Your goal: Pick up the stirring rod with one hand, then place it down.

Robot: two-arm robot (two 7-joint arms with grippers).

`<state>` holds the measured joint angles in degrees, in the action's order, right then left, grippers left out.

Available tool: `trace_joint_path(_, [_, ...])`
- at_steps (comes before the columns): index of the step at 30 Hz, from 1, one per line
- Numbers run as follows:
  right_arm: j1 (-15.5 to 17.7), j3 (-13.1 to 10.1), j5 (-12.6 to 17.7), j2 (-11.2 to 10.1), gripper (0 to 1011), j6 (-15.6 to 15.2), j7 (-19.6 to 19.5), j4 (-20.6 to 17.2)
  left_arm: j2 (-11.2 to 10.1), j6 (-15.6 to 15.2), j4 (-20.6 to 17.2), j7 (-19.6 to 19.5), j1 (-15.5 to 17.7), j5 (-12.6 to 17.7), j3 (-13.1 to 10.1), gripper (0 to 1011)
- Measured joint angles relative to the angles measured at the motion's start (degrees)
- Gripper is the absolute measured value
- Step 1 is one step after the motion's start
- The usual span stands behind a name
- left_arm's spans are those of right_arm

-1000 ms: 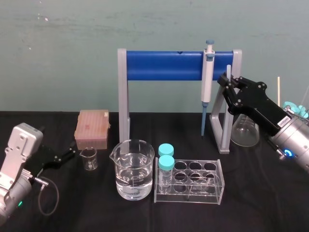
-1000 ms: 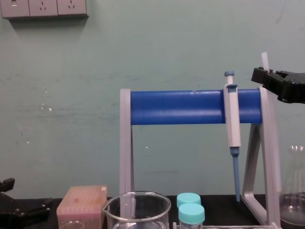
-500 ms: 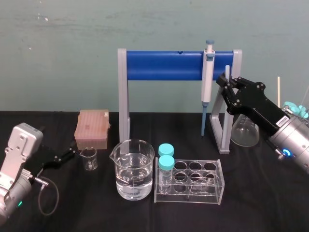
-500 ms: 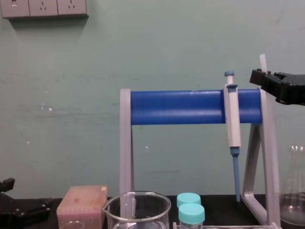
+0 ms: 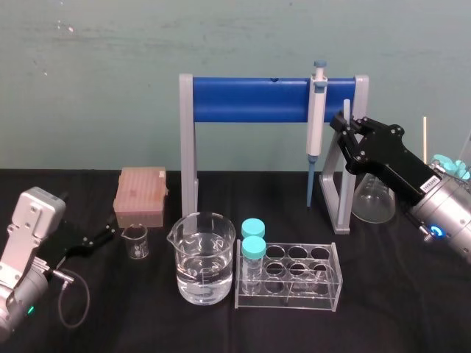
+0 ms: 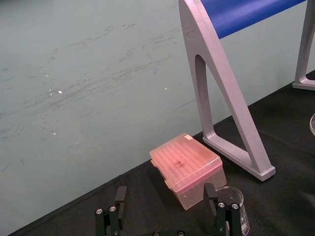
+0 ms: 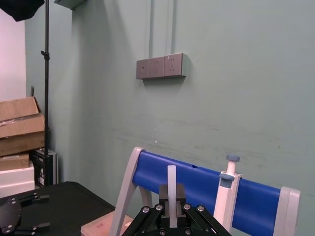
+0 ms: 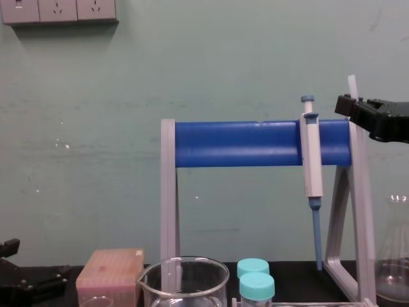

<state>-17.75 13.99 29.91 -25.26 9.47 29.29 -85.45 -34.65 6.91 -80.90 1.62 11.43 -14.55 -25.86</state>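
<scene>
1. The left gripper (image 5: pixel 99 237) lies parked low on the table at the far left, jaws released. It sits beside the tip box (image 5: pixel 141 195) and a small beaker (image 5: pixel 135 241) and has no part in this step.
2. The big beaker (image 5: pixel 204 257) and the tube rack (image 5: pixel 288 276) fill the front middle, so I judge that zone poor for setting anything down.
3. The stand (image 5: pixel 250 99) carries the pipette (image 5: pixel 316 110) near its right post. Any sweep toward it risks a knock.
4. The rod (image 5: pixel 347 107) stands upright in the air, just beside that post. The right gripper (image 5: pixel 344 132) has its jaws clenched on the rod's upper part, and the rod's top pokes out above them.
5. The pick-up looks done, and the put-down remains. To do it well:
   - draw the rod clear of the post and pipette first;
   - keep off the flask (image 5: pixel 373 198) behind the arm;
   - lower toward bare cloth at the front right;
   - tip the rod flat;
   - loosen the jaws only once it rests, since a thin round rod will likely roll.
</scene>
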Motion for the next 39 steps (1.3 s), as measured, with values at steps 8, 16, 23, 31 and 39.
trace_joint_path(8, [-0.2, 0.1, 0.0, 0.1, 70, 0.1, 0.2, 0.4, 0.0, 0.0, 0.0, 0.0, 0.0, 0.0, 0.0, 1000])
trace_joint_path(16, [-0.3, 0.2, 0.0, 0.1, 69, 0.0, 0.2, 0.5, 0.0, 0.0, 0.0, 0.0, 0.0, 0.0, 0.0, 1000])
trace_joint_path(23, [-0.3, 0.3, 0.0, 0.1, 70, 0.0, 0.2, 0.5, 0.0, 0.0, 0.0, 0.0, 0.0, 0.0, 0.0, 1000])
trace_joint_path(31, [0.5, 1.6, 1.7, -0.6, 70, -1.2, 3.0, -0.6, 0.0, 0.0, 0.0, 0.0, 0.0, 0.0, 0.0, 1000])
trace_joint_path(39, [1.5, 4.5, 4.5, -1.8, 70, -2.1, 7.4, -2.3, 0.0, 0.0, 0.0, 0.0, 0.0, 0.0, 0.0, 1000])
